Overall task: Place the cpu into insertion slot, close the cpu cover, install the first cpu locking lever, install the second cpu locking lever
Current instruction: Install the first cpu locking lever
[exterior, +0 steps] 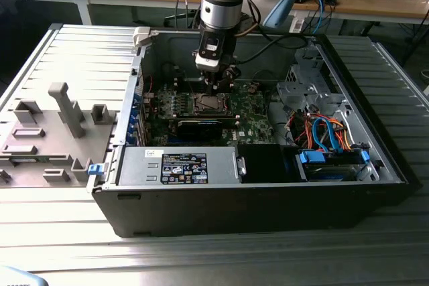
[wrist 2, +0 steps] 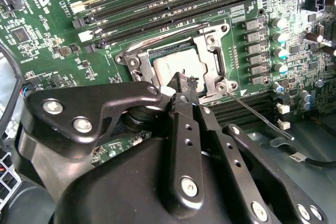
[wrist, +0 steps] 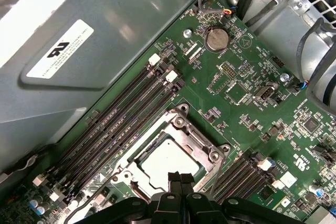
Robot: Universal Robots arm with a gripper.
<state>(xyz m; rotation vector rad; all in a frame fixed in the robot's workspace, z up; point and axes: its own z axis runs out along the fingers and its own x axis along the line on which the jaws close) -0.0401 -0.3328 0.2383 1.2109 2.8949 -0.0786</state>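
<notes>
The cpu (wrist 2: 176, 64) (wrist: 165, 161) lies flat in the insertion slot (exterior: 210, 104) on the green motherboard, silvery top up. The cpu cover (wrist 2: 210, 51) (wrist: 202, 142) lies down around it, with the chip showing through its window. My gripper (wrist 2: 181, 77) (wrist: 181, 176) (exterior: 216, 87) hangs just over the chip's edge, its black fingers shut together with nothing between them. One thin locking lever (wrist 2: 260, 116) sticks out slanting from a corner of the socket, standing free of the board.
Long black memory slots (wrist: 126, 114) run beside the socket, with the case's grey wall (wrist: 105, 35) behind them. A power supply (exterior: 177, 165) and a cable bundle (exterior: 322, 132) fill the case's near side. A grey fixture (exterior: 60, 108) stands outside at the exterior view's left.
</notes>
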